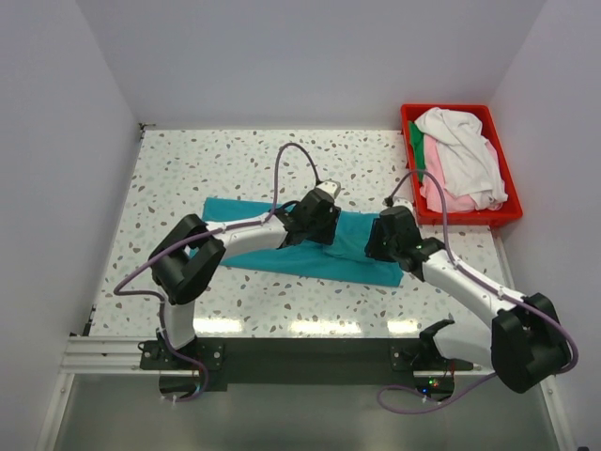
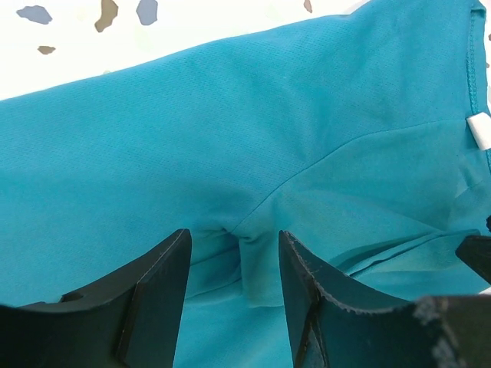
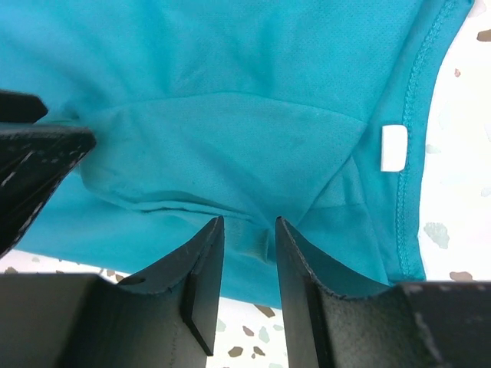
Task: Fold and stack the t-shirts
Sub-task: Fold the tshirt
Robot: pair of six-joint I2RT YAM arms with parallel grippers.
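A teal t-shirt [image 1: 282, 246] lies flat across the middle of the table as a long folded band. My left gripper [image 1: 316, 218] is at a fold near its middle. In the left wrist view the left gripper [image 2: 234, 257] has its jaws partly apart, with a small raised ridge of the teal t-shirt [image 2: 230, 138] between them. My right gripper [image 1: 383, 239] is down on the shirt's right end. In the right wrist view the right gripper [image 3: 249, 238] has a narrow gap, with puckered teal cloth [image 3: 230, 92] in it near the near hem. A white label [image 3: 393, 147] marks the collar.
A red plastic bin [image 1: 503, 214] at the back right holds a white t-shirt [image 1: 465, 150], a pink one [image 1: 449, 193] and a dark green one [image 1: 416, 141]. Grey walls close in the table on the left, back and right.
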